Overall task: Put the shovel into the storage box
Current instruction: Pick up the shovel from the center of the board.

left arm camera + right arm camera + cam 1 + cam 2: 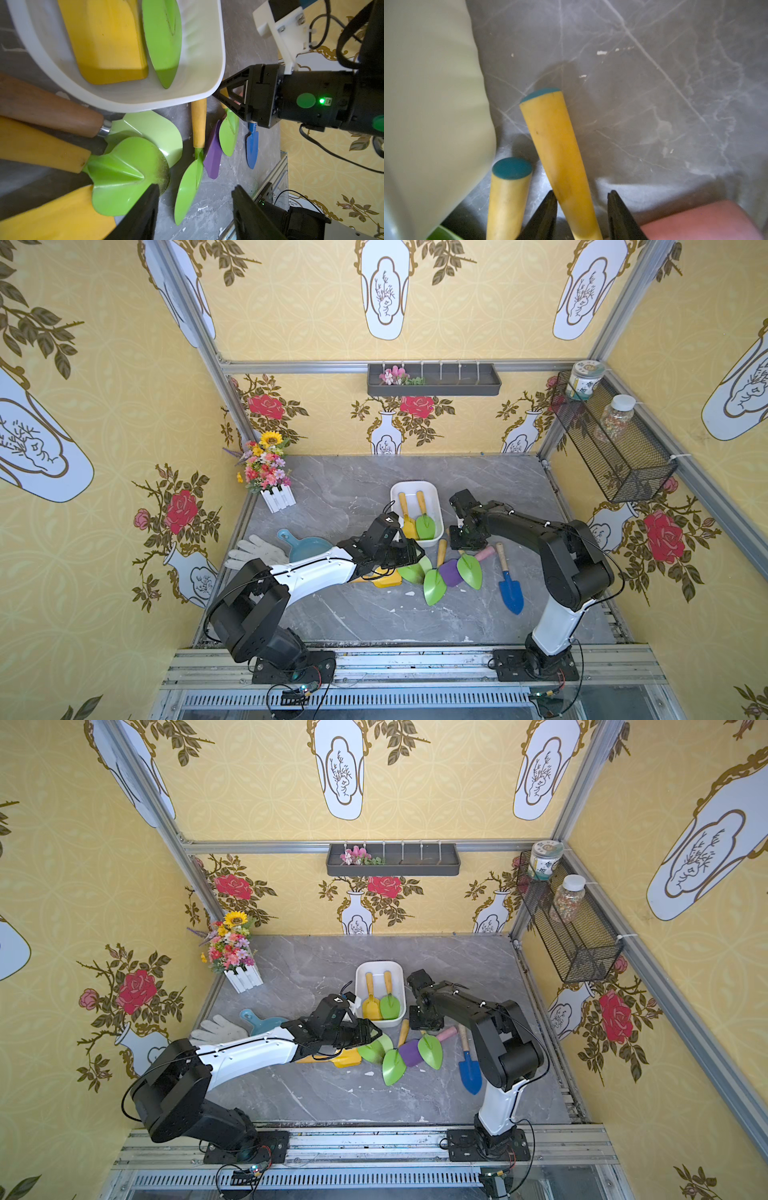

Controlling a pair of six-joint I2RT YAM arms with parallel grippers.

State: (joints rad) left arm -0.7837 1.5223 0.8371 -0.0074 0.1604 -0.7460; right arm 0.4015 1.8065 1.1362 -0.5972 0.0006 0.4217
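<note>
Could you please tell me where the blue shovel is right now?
In both top views the blue shovel lies on the tabletop right of the purple shovel, beside the right arm.

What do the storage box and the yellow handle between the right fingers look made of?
Storage box: probably plastic, white and smooth, with a sheen and rounded moulded corners. Yellow handle: likely painted wood, matte, faintly speckled, with a teal end face.

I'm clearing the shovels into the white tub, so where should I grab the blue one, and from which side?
Probably its wooden handle, mid-length, from straight above. The blue shovel lies flat on the table, apart from the pile, with some bare table either side of the handle; its blade is wide and hugs the surface.
</note>
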